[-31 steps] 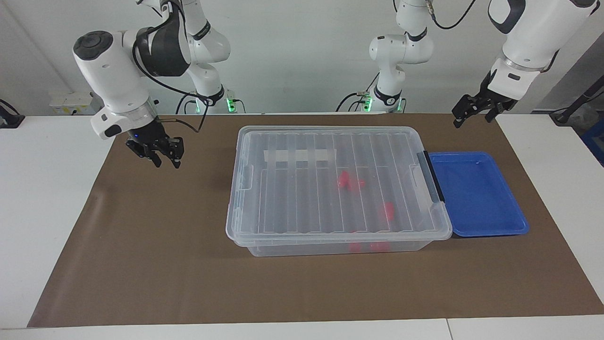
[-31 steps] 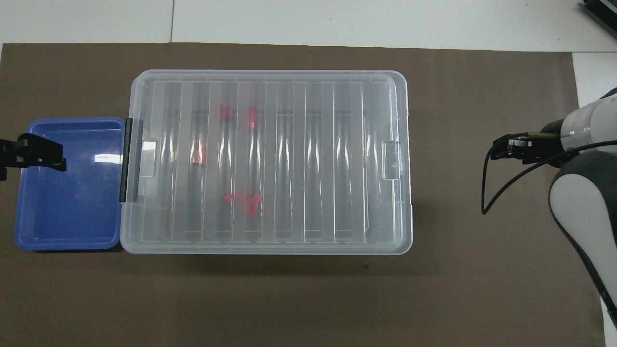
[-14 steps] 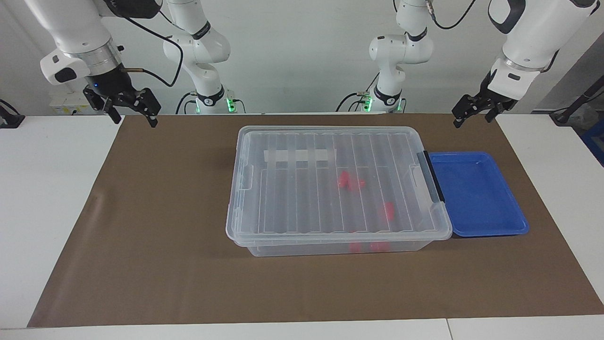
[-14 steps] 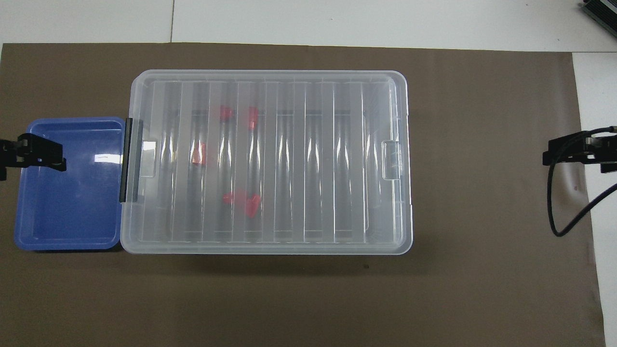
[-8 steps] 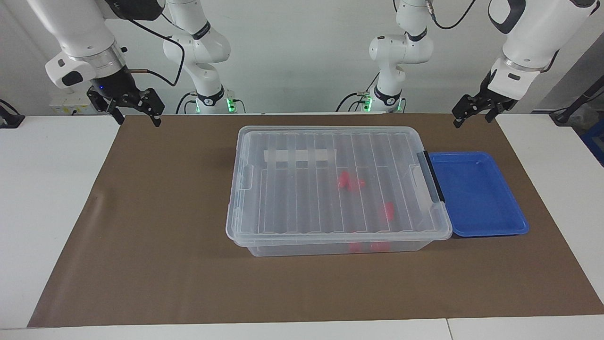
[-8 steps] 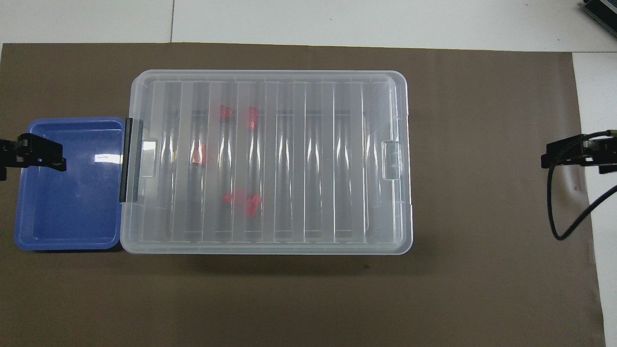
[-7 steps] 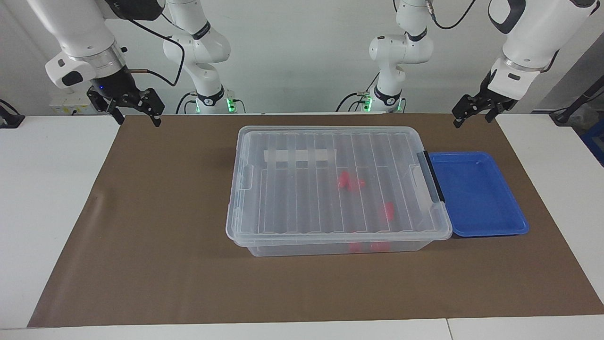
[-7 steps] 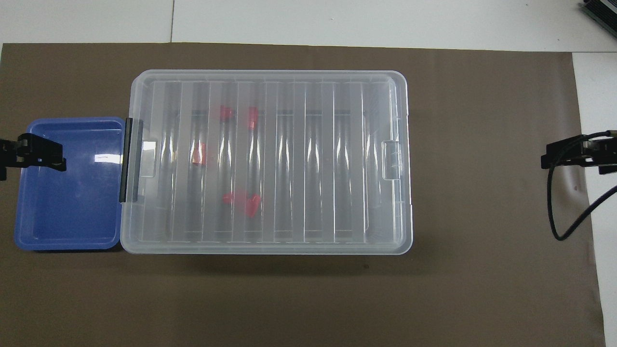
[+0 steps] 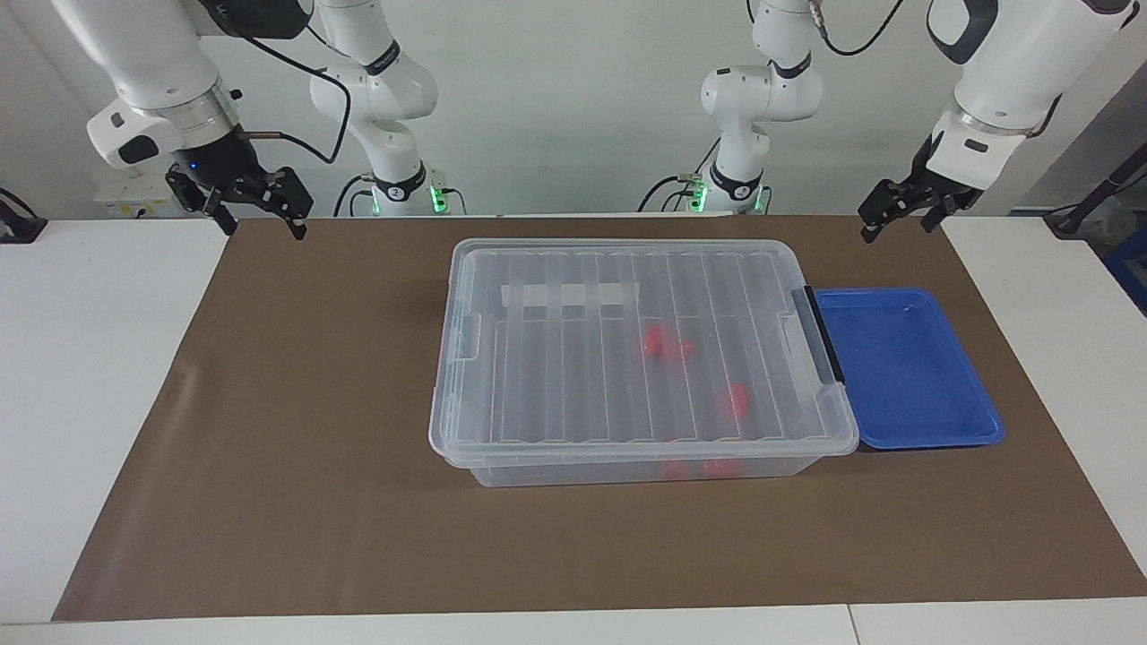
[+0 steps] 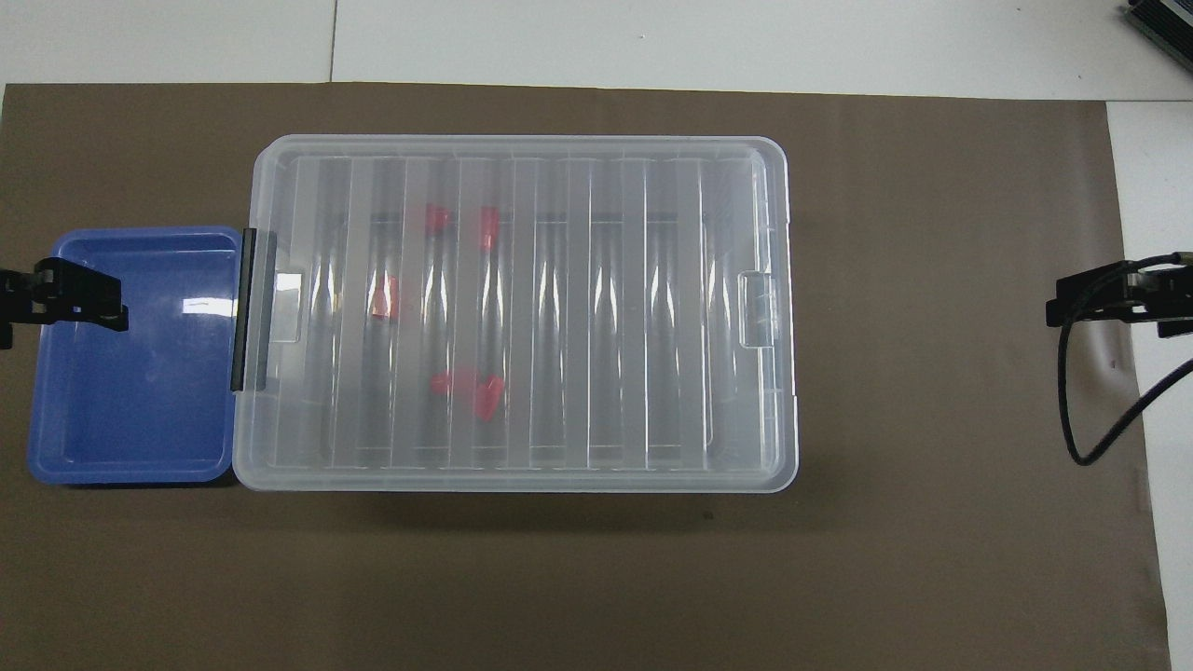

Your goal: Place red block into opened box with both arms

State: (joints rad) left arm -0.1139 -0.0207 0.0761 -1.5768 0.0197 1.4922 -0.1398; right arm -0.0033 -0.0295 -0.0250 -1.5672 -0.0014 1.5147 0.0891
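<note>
Nothing seems left to do: the right gripper (image 9: 258, 204), raised over the middle of the mat's edge at its own end of the table, holds nothing, fingers spread; red blocks (image 9: 664, 344) lie inside the clear box (image 9: 627, 358), its ribbed lid on top; the blue tray (image 9: 905, 367) is bare; the left gripper (image 9: 896, 215), open and unladen, hangs near the tray.

I've got the clear box (image 9: 627, 358) mid-mat with its ribbed lid shut. A few red blocks (image 9: 665, 344) sit inside it.
</note>
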